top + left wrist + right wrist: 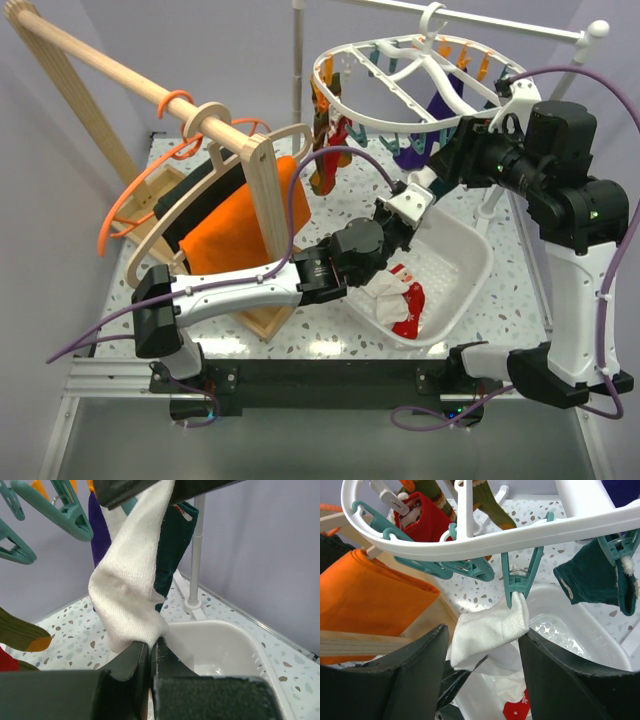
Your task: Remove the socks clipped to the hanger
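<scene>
The white oval hanger [400, 70] hangs from the rail at the back right, with socks on its teal and orange clips. A white sock [490, 630] hangs from a teal clip [517, 582]. My left gripper [150, 647] is shut on that white sock's [132, 580] lower end, just above the basin. My right gripper [485, 655] is open, with its fingers on either side of the sock just below the clip. A dark green sock [592, 577] and a red sock [422, 517] hang clipped nearby. A purple sock [100, 530] hangs behind the white one.
A white basin [470, 270] under the hanger holds red and white socks [405, 300]. An orange cloth [225, 225] on wooden hangers stands to the left on a wooden rack [265, 190]. The rail's white post [195, 555] rises behind the basin.
</scene>
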### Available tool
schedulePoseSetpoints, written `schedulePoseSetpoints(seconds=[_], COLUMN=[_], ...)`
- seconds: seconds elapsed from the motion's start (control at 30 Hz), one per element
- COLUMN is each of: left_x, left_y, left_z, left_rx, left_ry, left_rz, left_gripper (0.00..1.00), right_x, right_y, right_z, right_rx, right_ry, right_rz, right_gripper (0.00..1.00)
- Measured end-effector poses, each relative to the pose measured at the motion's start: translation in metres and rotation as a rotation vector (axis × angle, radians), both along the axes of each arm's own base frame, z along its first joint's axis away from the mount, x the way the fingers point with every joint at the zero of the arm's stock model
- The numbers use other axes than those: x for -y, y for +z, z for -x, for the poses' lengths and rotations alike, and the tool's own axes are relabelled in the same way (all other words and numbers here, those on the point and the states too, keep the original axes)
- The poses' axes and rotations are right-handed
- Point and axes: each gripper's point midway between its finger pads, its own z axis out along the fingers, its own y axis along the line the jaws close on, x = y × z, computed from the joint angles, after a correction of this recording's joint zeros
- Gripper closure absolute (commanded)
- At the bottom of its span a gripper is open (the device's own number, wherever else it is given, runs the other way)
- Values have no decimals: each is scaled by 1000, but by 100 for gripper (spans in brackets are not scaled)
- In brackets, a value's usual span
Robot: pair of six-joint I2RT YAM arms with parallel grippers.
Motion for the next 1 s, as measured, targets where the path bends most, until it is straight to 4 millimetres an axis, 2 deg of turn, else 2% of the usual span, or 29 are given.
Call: schedulePoseSetpoints(seconds=[0.23,0.4,0.57,0.8,1.0], left_x=[5,9,10,5,5], left_y=[-13,-18,-16,-3,-8], left_z=[6,11,16,21,23], left_rx=[-38,-62,-79,-83,-89], left_ry=[-39,-73,-103,-122,-134], left_rz=[-16,-13,0,33,19], left_gripper=[100,100,100,100,100], right_x=[1,8,14,18,18], right_y=[2,12,10,2,1], right_z=[-3,-11,-16,-29,-39], right_rx=[12,55,59,39,49], right_ry=[1,-19,-45,-75,-77], right_rz=[14,58,89,119,133], right_gripper=[28,27,27,36,43])
